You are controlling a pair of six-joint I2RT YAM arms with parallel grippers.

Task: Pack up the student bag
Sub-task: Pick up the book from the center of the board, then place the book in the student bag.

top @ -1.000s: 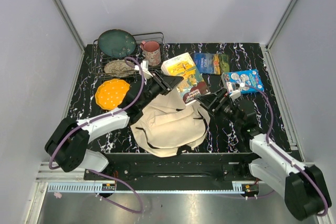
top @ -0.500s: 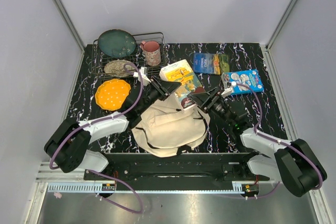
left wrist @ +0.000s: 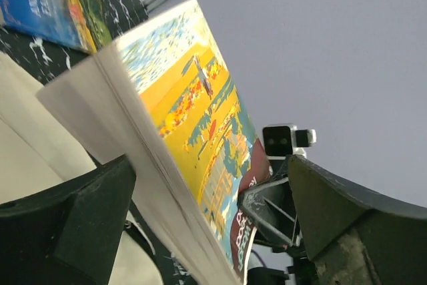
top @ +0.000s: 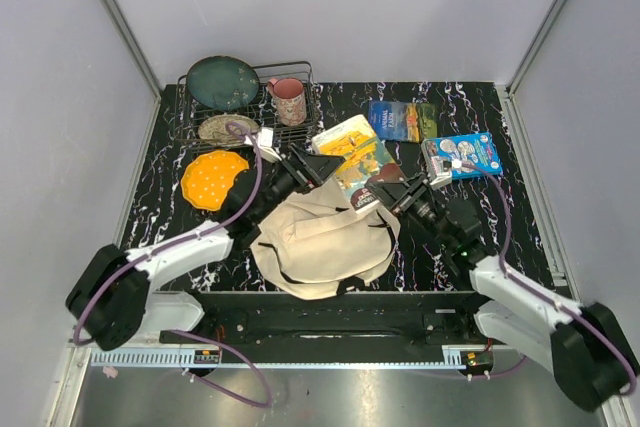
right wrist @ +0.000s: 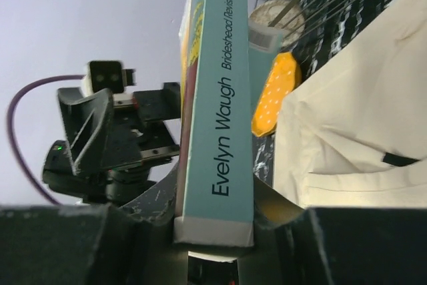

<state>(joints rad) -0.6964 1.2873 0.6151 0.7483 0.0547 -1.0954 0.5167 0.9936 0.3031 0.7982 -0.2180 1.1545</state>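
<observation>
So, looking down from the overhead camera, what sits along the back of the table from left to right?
Dark green round plate → pink ceramic mug → blue paperback book → blue-and-white printed box.

A book (top: 352, 152) stands over the far edge of the student bag (top: 320, 242), between left gripper (top: 322, 163) and right gripper (top: 386, 188); rack (top: 306, 131) behind.
</observation>
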